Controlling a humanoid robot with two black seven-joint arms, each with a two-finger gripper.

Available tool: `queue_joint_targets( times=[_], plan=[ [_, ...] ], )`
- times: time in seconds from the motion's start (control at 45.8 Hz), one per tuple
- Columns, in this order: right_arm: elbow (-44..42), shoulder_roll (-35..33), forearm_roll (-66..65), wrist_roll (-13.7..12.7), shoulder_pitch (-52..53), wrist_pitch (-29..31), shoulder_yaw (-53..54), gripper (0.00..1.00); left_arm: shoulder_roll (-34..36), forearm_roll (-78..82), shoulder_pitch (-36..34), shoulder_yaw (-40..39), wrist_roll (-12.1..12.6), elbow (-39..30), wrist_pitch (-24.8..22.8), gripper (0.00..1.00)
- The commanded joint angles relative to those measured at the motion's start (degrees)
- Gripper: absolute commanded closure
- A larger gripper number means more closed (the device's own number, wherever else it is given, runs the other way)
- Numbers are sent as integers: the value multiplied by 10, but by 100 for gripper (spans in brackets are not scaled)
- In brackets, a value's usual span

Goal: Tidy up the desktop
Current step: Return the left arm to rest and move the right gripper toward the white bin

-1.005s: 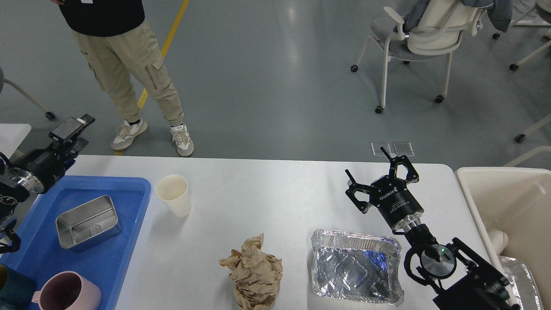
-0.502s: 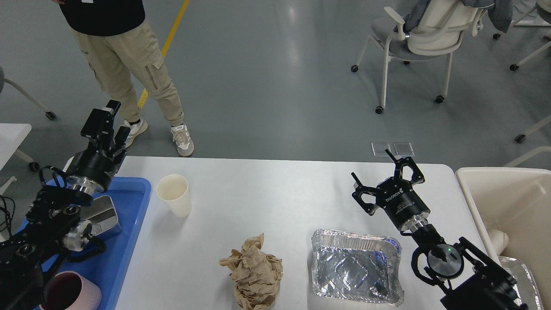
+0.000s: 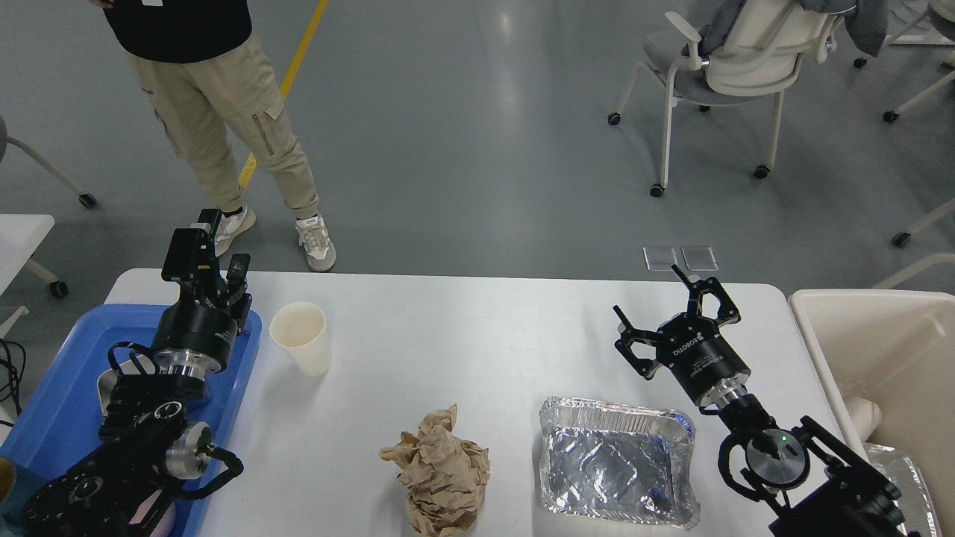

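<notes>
The white desktop (image 3: 477,335) carries a cream paper cup (image 3: 301,337) standing upright, a crumpled ball of brown paper (image 3: 440,470) and an empty foil tray (image 3: 615,466). My left gripper (image 3: 214,256) is open and empty. It points away from me over the far right corner of the blue tray (image 3: 60,395), just left of the cup and apart from it. My right gripper (image 3: 647,291) is open and empty, above the desktop behind the foil tray's far right corner.
My left arm hides most of a metal box (image 3: 112,380) in the blue tray. A cream bin (image 3: 880,350) stands off the desktop's right end. A person (image 3: 216,112) stands by the far left edge. A wheeled chair (image 3: 724,67) is far right.
My left arm has swung in from the far left to over the blue tray's right side, close to the cup. My right gripper has drifted slightly right. The objects on the desktop have not moved.
</notes>
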Motion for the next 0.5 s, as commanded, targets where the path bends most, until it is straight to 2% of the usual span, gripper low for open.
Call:
queue_joint_targets(
  times=[0.0, 0.153, 0.284, 0.48],
  plan=[
    [0, 0, -1, -1, 0, 0, -4, 0, -4, -1, 15, -6, -4, -14, 7, 3],
    [0, -2, -2, -1, 4, -2, -21, 0, -3, -5, 16, -3, -3, -11, 0, 3],
    [0, -9, -2, -1, 5, -13, -32, 0, 1, -25, 16, -3, -3, -7, -26, 3],
    [-5, -61, -5, 4, 5, -17, -30, 0, 4, -85, 17, -6, -5, -7, -66, 3]
  ],
)
